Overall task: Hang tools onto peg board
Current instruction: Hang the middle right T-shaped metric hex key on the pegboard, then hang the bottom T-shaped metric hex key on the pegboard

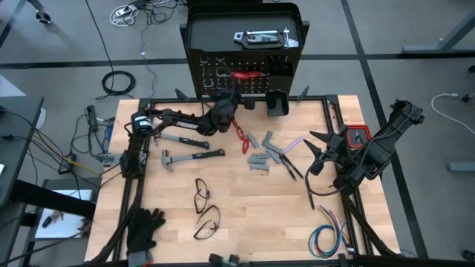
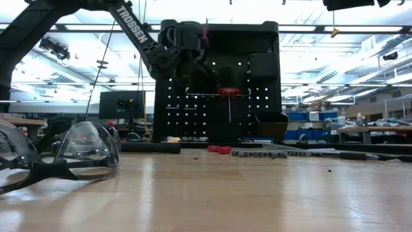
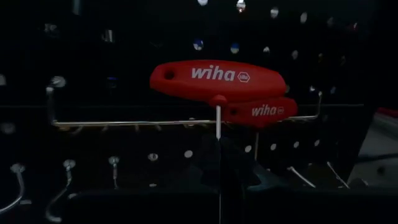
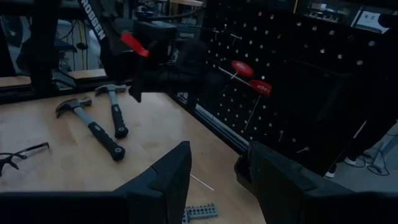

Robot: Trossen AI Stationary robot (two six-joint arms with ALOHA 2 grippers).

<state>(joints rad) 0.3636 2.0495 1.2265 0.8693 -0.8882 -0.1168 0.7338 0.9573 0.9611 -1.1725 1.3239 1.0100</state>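
Left arm reaches across the desk (image 1: 245, 215) to the peg board (image 1: 245, 37), which stands upright at the desk's far edge. Left gripper (image 1: 236, 98) is up at the board face, jaws closed tight; whether they pinch the thin steel shaft of the upper red T-handle driver (image 3: 208, 78) cannot be told from the left wrist view, where the shaft runs straight down in front of the camera. Two red T-handle drivers sit on the board: the upper one large, and the lower red T-handle driver (image 3: 261, 112) just behind and below it, both at a long horizontal silver hook rail (image 3: 137, 123). Smaller silver hooks (image 3: 65, 180) line the row beneath.

Right arm waits over the desk's right side, away from the board. Right gripper (image 1: 319, 152) hangs with jaws partly apart, nothing between them; the right wrist view shows desk in the gap.

Still on the desk: two black-handled hammers (image 1: 189, 148) lying side by side left of centre, a red link chain near the board's foot, a cluster of grey metal pieces (image 1: 261, 154) at centre. Safety glasses (image 1: 202, 194) lie toward the near edge, black gloves (image 1: 145, 226) at the near left corner, a coloured wire bundle (image 1: 326, 237) at the near right. A small black bin (image 1: 277, 104) hangs at the board's lower right.
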